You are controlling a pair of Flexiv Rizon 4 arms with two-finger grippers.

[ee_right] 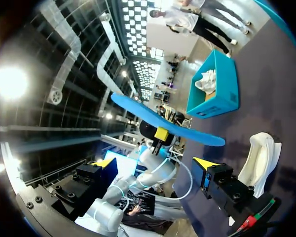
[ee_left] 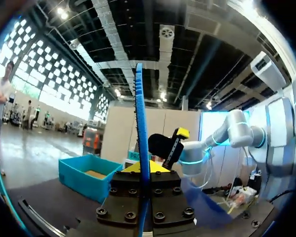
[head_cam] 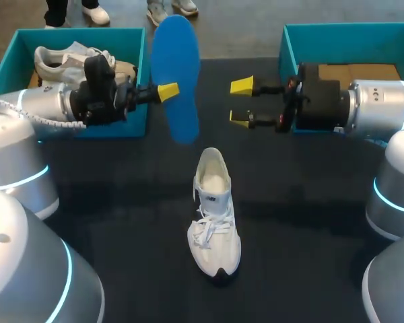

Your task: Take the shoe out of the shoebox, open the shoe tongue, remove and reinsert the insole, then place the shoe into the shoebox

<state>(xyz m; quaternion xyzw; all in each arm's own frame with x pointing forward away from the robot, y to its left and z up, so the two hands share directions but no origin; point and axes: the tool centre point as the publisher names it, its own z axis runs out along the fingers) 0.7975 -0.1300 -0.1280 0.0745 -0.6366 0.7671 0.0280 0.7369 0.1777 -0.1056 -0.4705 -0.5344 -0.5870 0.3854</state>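
Hanging above the counter (head_cam: 310,202) just beyond the heel end of the shoe (head_cam: 214,215), the blue insole (head_cam: 176,74) stands on end. Its long axis runs roughly up and down, and its lower end is closest to the shoe's open mouth. The left gripper (head_cam: 172,92) is clamped on the insole's edge about mid-length, coming in from the left-arm side of the shoe. The right gripper (head_cam: 241,101) sits on the other side of the insole, near it but apart, with its jaws spread and nothing between them. The shoe lies sole-down, toe toward the robot and opening toward the insole, so putting the insole back looks like a matter of bringing its lower end down into that opening. The left arm is the one placed to do this. Farther beyond the shoe sit the left shoebox (head_cam: 121,124), holding a second shoe (head_cam: 60,60), and the right shoebox (head_cam: 350,27). A small dark mark on the shoe's side is too small to read, and no other writing shows.
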